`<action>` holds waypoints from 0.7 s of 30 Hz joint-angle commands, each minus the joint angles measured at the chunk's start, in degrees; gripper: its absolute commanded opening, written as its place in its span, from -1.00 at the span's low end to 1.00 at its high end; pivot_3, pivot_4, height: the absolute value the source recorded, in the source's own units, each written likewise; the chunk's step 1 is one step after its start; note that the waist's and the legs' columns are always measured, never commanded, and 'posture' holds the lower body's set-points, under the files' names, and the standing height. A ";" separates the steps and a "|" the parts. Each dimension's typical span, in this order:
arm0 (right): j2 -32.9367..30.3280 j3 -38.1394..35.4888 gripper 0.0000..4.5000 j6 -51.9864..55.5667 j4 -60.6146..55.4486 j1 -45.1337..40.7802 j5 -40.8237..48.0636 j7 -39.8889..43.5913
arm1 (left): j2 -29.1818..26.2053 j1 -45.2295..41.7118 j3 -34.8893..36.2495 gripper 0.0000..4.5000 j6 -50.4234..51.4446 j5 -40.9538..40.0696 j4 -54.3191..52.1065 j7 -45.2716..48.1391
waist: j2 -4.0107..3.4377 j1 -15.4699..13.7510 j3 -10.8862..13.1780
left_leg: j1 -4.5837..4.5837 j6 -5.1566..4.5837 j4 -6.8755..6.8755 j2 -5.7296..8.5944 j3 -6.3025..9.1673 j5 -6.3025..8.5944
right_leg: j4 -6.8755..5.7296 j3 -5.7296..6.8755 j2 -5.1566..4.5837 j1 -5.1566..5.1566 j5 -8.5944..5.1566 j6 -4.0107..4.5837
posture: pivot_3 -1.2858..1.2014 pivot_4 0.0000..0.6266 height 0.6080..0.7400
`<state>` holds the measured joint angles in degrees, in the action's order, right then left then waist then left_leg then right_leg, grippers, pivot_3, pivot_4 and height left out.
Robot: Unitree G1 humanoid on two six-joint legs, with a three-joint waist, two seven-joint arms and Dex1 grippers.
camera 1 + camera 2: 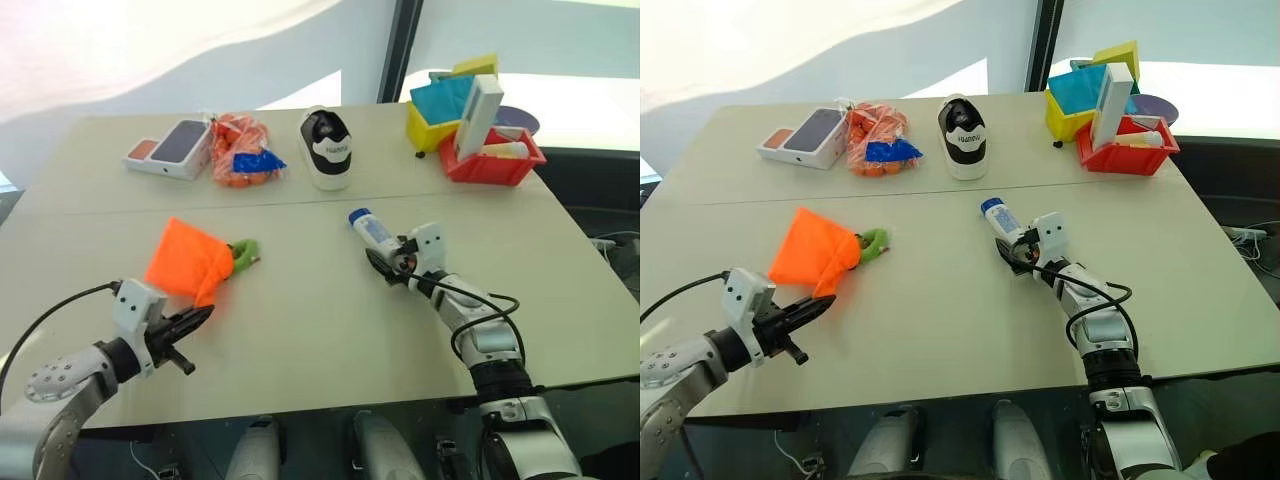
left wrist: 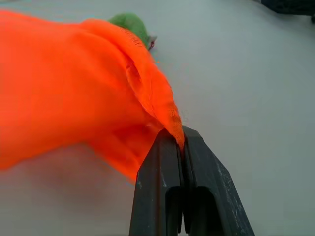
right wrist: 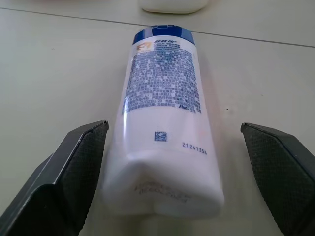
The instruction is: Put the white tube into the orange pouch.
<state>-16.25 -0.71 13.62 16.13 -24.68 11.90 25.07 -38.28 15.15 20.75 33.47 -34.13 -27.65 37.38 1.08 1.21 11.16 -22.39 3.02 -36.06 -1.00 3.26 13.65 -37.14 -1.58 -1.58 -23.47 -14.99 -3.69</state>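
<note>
The right gripper [image 3: 179,177] is held spread wide, its two black fingers [image 3: 69,172] set either side of the crimped end of the white tube [image 3: 165,123], which lies flat on the table [image 1: 300,330] with its blue cap pointed away; a clear gap is seen on one side, while the other finger stands just beside the tube's edge. The left gripper [image 2: 182,147] is pressed together on a lower corner of the orange pouch [image 1: 185,260], the fabric pinched between the fingertips and drawn up off the surface, with the green ring [image 1: 243,250] lying at the pouch's far side. Open tabletop is left between the pouch and the tube, and along the near edge. One tube, one pouch and two grippers are counted. Along the far edge are ranged one phone box [image 1: 170,150], one clear bag of orange items [image 1: 240,150], one small shoe [image 1: 327,148], one yellow bin [image 1: 430,125] and one red bin [image 1: 495,160] with a tall white box [image 1: 478,115] in it. The table is pale, with a seam across it, and bright windows are seen behind
</note>
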 commanded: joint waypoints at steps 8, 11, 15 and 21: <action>0.96 0.20 -0.19 -3.67 -2.62 0.68 -1.52 0.01 | 4.74 -0.30 -0.63 -1.00 -7.09 5.14 3.59 -1.76 | 0.00 -0.07 0.00 | -0.01 0.00 -0.01 0.01 -0.02 0.00 | 0.01 -0.02 -0.03 0.01 0.00 -0.01 | 0.03 -0.52 1.00; 1.06 0.66 -0.19 -4.00 -3.80 1.37 -2.11 0.11 | 5.77 -1.19 -1.00 -1.00 -6.94 4.96 3.79 -1.90 | 0.01 -0.09 -0.01 | -0.01 0.00 -0.01 0.01 0.00 0.00 | 0.00 -0.01 -0.02 0.01 0.00 0.00 | 0.03 -0.52 1.00; 0.83 1.75 -0.19 -4.20 -6.69 2.39 -2.35 1.65 | 6.25 -2.01 -0.97 -1.00 -6.75 4.85 4.01 -1.96 | 0.01 -0.08 -0.01 | -0.01 0.00 -0.02 0.01 0.00 0.00 | -0.01 -0.01 -0.02 0.01 0.01 0.00 | 0.03 -0.52 1.00; -3.80 13.21 -0.19 1.81 -24.57 7.97 3.43 19.35 | 6.64 -3.49 -1.16 -1.00 -6.72 4.87 4.47 -2.24 | -0.01 0.05 0.00 | -0.01 0.00 0.05 -0.01 0.01 0.00 | 0.00 -0.01 -0.01 -0.02 -0.01 -0.05 | 0.03 -0.52 1.00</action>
<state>-20.09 9.76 14.19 -2.30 -16.30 12.70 39.88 -31.66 12.32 19.00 27.59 -28.95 -22.39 35.33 1.07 1.26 11.16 -22.40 3.01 -36.01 -1.04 3.27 13.66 -37.13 -1.59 -1.57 -23.49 -15.00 -3.75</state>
